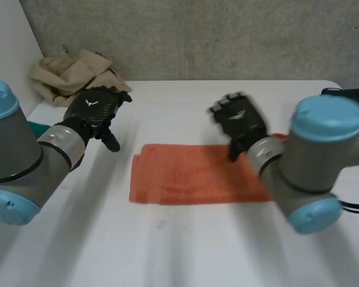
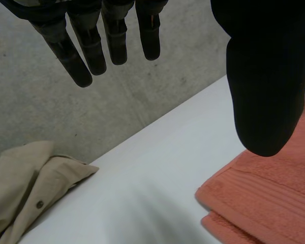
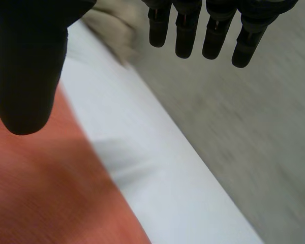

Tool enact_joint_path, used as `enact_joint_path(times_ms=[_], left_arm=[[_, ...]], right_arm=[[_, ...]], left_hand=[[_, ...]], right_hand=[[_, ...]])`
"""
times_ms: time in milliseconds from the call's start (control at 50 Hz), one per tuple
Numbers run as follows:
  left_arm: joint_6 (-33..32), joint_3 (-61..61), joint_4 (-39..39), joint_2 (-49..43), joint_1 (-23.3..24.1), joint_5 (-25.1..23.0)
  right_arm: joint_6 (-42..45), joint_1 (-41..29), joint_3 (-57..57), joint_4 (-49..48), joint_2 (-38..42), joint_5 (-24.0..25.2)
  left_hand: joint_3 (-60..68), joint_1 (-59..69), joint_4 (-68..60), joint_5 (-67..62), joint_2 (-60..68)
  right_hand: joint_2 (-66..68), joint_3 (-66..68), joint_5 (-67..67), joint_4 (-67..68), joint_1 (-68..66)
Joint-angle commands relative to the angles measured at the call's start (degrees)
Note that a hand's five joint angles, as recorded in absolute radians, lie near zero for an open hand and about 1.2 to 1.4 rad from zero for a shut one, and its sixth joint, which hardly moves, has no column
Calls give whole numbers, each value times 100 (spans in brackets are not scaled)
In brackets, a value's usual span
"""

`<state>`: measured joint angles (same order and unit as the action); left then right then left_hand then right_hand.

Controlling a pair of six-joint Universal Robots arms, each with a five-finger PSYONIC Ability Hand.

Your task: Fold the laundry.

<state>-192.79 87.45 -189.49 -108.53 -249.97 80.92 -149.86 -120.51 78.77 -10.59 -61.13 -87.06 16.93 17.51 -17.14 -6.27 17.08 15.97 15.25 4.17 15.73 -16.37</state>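
Orange towel [image 1: 197, 173], beige garment [image 1: 78, 75]

My left arm [image 1: 24, 161] and right arm [image 1: 314, 164] both reach in from the sides, elbows low. The left hand [image 1: 97, 109] shows me its back, with fingers [image 2: 91, 48] straight and the thumb [image 2: 264, 91] set well apart, holding nothing. The right hand [image 1: 238, 119] is posed alike, straight-fingered with the thumb wide, and likewise empty.

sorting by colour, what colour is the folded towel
Orange-coral towel, clearest in the head view.
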Motion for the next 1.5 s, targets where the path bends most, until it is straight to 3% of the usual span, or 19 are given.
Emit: enact_joint_path(times_ms=[20, 100, 180, 580, 620, 720, 920, 1080, 1140, 1160, 1180, 1220, 1280, 1420, 1500], left_arm=[[-13, 35, -53, -98, 194, 38], [-13, 70, -53, -160, 238, 90], [-13, 88, -62, -178, 238, 126], [-13, 105, -132, -230, 124, 99], [-13, 114, -132, -222, 133, 99], [-13, 140, -132, -195, 133, 126], [23, 246, -132, 51, -78, 99], [58, 255, -106, 279, -324, 73], [84, 307, -106, 332, -359, 73], [93, 325, -106, 341, -359, 73], [102, 360, -106, 350, -359, 64], [102, 404, -123, 358, -351, 55], [93, 457, -150, 324, -307, 29], [67, 448, -185, 183, -166, 11], [58, 431, -185, 165, -122, 20]], right_arm=[[-1615, 1064, -985, 1013, 531, -488], [-2230, 1292, -1985, 1926, 1198, -242], [-2267, 1380, -2575, 2209, 1620, -259], [-1538, 1460, -3385, 2166, 2465, -602], [-1494, 1460, -3456, 2166, 2544, -593], [-1204, 1486, -3789, 2140, 2825, -558], [-773, 1188, -3975, 2166, 2615, -347], [-729, 529, -3492, 2034, 1877, 505], [-782, 546, -3403, 1938, 1867, 287], [-773, 581, -3403, 1937, 1885, 173], [-747, 651, -3412, 1929, 1937, -72], [-711, 756, -3412, 1937, 2008, -223], [-606, 1055, -3430, 1999, 2166, -373], [-544, 1398, -3456, 2307, 2474, -180], [-518, 1504, -3605, 2193, 2711, -145]], left_hand=[[-50, -108, 71, -16, -65], [-50, -108, 71, -16, -65], [-50, -108, 71, -16, -65], [-50, -108, 71, -16, -65], [-50, -108, 71, -16, -65], [-50, -108, 71, -16, -65], [-50, -108, 71, -16, -65], [-50, -108, 71, -16, -65], [-67, -124, 88, 0, -81], [-50, -108, 71, -16, -65], [-50, -108, 71, -16, -65], [-50, -108, 71, -16, -65], [-67, -124, 88, 1, -81], [-67, -124, 88, 1, -81], [-67, -124, 88, 1, -81]], right_hand=[[176, 248, 356, 200, -136], [662, 735, 843, 687, -623], [1134, 1206, 1314, 1158, -1094], [2312, 2384, 2492, 2336, -2272], [2832, 2904, 3012, 2856, -2792], [6399, 6471, 6579, 6423, -6359], [6403, 6475, 6583, 6427, -6363], [6403, 6475, 6583, 6427, -6363], [6403, 6475, 6583, 6427, -6363], [6134, 6206, 6314, 6158, -6094], [2285, 2357, 2465, 2309, -2245], [552, 624, 732, 576, -512], [580, 653, 760, 605, -540], [798, 871, 979, 823, -759], [1655, 1727, 1835, 1679, -1615]])
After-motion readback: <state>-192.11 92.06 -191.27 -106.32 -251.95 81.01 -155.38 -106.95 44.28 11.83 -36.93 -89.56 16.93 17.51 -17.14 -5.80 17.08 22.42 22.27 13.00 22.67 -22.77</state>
